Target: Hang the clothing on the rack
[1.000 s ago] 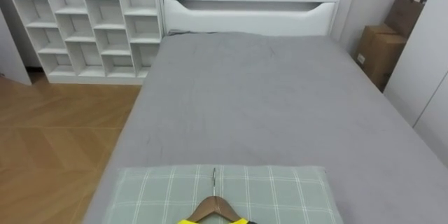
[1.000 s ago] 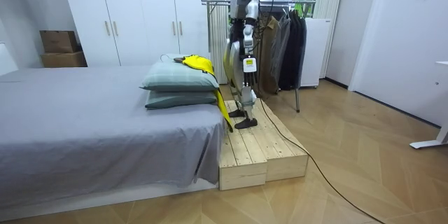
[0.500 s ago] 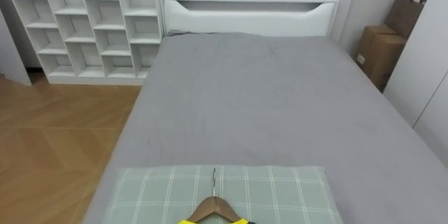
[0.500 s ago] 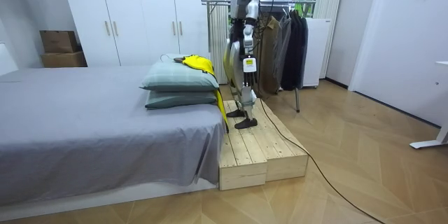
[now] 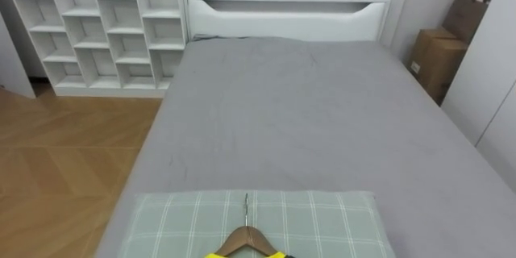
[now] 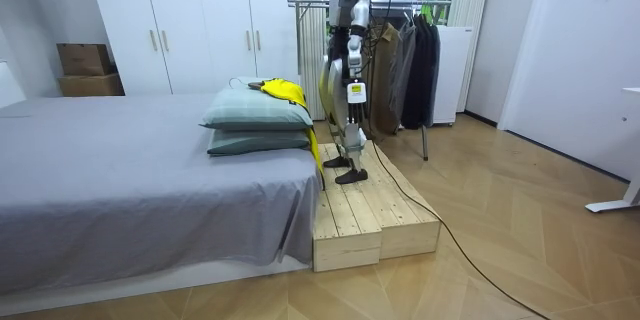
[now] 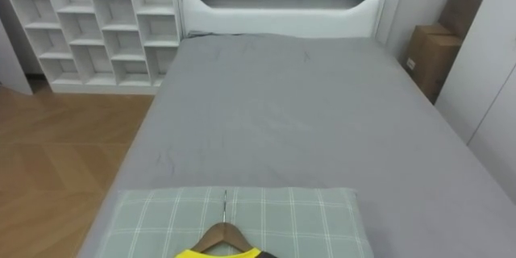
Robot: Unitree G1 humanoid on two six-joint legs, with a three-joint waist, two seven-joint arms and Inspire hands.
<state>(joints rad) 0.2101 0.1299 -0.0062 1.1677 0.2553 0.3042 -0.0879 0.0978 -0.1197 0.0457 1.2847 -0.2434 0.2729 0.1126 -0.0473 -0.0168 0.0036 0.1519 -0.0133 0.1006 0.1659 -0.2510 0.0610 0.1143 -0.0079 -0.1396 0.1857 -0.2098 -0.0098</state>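
On the grey bed (image 6: pixel 120 170), your yellow garment (image 6: pixel 284 89), on its wooden hanger (image 5: pixel 247 238), tops the checked pillow (image 5: pixel 322 222). To the right, the robot stands on a wooden platform (image 6: pixel 375 215), left hand (image 6: pixel 351 94) hanging, open and empty.

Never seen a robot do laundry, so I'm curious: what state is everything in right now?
Yellow garment: lying on the pillows, not yet hung.
Hanger: inside the garment, flat on the top pillow, hook toward the headboard.
Pillows: two, stacked at the bed's end.
Wardrobe doors: shut.
Dark clothes: hanging on the rack.
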